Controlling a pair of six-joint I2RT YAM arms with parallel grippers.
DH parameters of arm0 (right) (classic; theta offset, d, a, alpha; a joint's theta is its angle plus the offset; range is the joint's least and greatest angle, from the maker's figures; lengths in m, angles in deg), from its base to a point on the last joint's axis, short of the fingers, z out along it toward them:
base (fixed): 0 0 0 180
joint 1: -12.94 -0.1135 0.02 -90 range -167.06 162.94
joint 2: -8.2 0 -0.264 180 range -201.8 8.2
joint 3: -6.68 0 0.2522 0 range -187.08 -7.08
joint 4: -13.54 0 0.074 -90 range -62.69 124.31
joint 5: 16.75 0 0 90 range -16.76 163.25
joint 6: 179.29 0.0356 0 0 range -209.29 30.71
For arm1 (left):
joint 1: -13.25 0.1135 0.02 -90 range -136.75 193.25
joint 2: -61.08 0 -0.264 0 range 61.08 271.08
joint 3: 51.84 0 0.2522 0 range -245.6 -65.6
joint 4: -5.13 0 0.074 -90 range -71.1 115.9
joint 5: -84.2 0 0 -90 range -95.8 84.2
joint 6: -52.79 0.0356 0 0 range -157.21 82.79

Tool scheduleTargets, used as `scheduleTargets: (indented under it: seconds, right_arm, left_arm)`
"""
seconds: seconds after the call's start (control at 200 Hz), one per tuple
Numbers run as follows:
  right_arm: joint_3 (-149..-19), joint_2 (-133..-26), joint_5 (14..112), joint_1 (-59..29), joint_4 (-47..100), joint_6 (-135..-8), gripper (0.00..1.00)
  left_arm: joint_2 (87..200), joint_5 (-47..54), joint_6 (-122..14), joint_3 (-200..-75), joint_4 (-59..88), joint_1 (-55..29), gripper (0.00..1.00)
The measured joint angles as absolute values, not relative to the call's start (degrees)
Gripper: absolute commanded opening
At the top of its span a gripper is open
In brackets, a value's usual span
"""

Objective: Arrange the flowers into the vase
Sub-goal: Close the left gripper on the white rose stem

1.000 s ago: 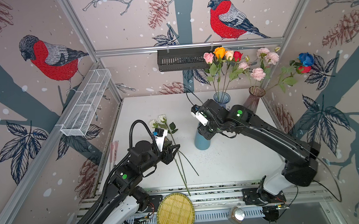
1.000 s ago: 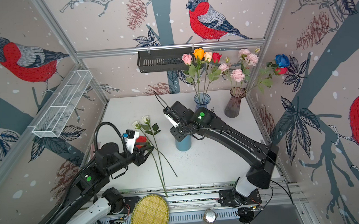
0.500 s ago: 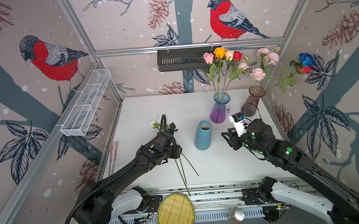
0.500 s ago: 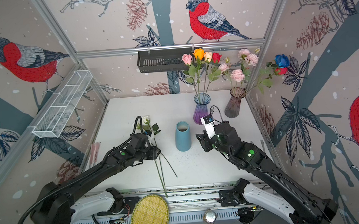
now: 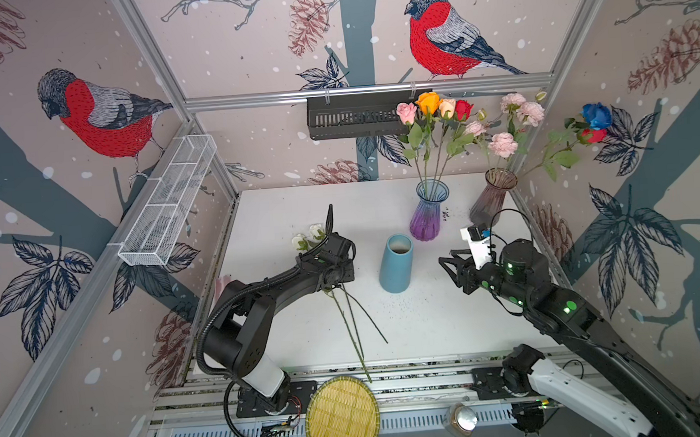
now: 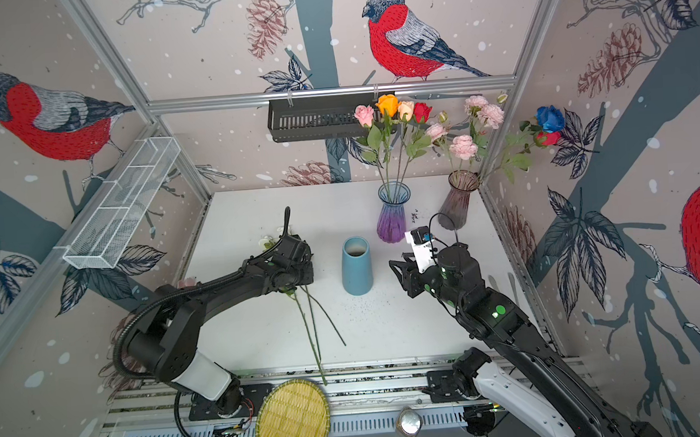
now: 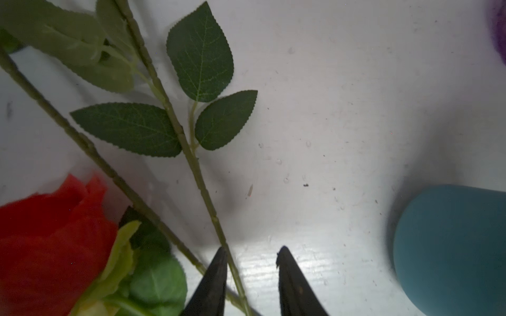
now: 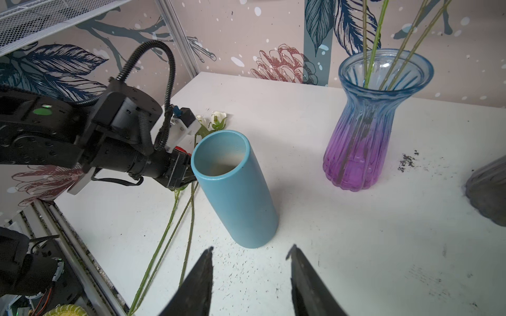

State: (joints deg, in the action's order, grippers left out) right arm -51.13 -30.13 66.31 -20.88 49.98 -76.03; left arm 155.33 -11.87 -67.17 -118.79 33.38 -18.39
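Left wrist view: the left gripper (image 7: pixel 253 249) is sitting low over the white counter (image 7: pixel 342 123), jaws at a narrow gap and not clamped. A green stem (image 7: pixel 206 191) is running into that gap, right against one fingertip (image 7: pixel 216 276). A second stem is lying just beside it. A red rose (image 7: pixel 49 240) is lying on the counter next to the gripper. A teal ceramic vase (image 7: pixel 451 246) is standing near, apart from the jaws.

In both top views the loose flowers (image 5: pixel 300 242) are lying left of the counter's middle. Their white rosebuds (image 8: pixel 219 117) are pointing toward the far edge. The stems are fanning toward the near edge, and one is hanging over it. The left arm is covering the middle of the bunch. The teal vase is standing upright at mid-counter.

The right gripper (image 8: pixel 252 247) is hovering right of the teal vase, jaws wide apart, gripping nothing and pointing at the vase without touching it.

A blue-purple glass vase (image 5: pixel 429 210) is standing by the far edge, holding pink, orange, peach and red roses (image 5: pixel 433 110). A smoky glass vase (image 5: pixel 492 194) is standing in the far right corner, holding pink peonies (image 5: pixel 502 143) and a blue rose (image 5: pixel 597 115) that is leaning right. A woven yellow tray (image 5: pixel 341 415) is lying on the rails beyond the near edge.
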Motion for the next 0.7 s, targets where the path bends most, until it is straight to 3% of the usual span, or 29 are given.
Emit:
scheduleTargets:
  seconds: [0.33,0.58,0.7]
  right_arm:
    - [-50.0,-27.8,68.5,-21.8,48.7,-76.1,0.48]
    - [-50.4,-28.5,70.9,-23.2,48.6,-77.4,0.48]
    - [-51.3,-29.4,71.7,-23.3,48.7,-77.7,0.49]
  left_arm:
    - [162.3,-17.1,-67.4,-122.0,36.3,-18.2,0.31]
    - [163.3,-17.5,-67.8,-122.5,33.7,-17.8,0.01]
    - [158.6,-16.1,-67.8,-122.2,34.8,-17.8,0.00]
